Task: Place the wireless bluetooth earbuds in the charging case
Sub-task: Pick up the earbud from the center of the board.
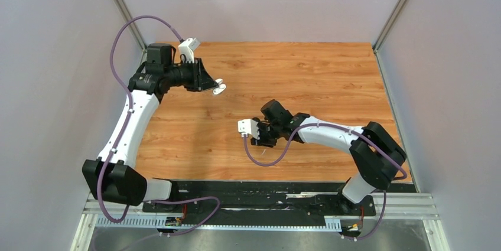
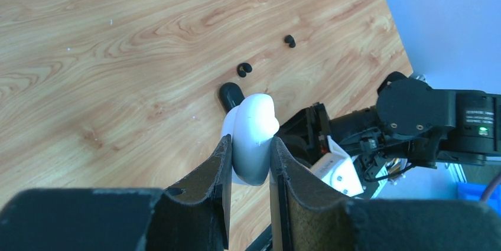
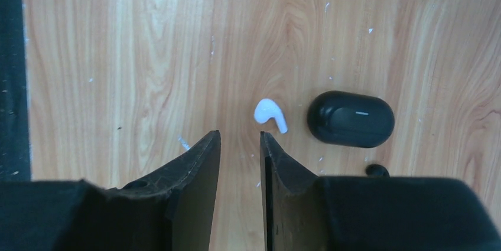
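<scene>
My left gripper (image 2: 249, 140) is shut on a white charging case (image 2: 255, 115), held up above the table's far left (image 1: 219, 88). A black charging case (image 3: 350, 119) lies shut on the wood. A white earbud (image 3: 270, 115) with a short stem lies just left of it, slightly ahead and right of my right gripper (image 3: 240, 137). That gripper hangs low over the table, open by a narrow gap with nothing between its fingers. Two black earbuds (image 2: 244, 69) (image 2: 289, 40) lie beyond the black case (image 2: 231, 93). One of them peeks out beside my right finger.
A tiny white fleck (image 3: 184, 143) lies left of the right fingers. The wooden table (image 1: 307, 80) is walled by grey panels at the back and sides. A black strip (image 1: 260, 189) runs along its near edge. The right arm (image 2: 413, 115) shows in the left wrist view.
</scene>
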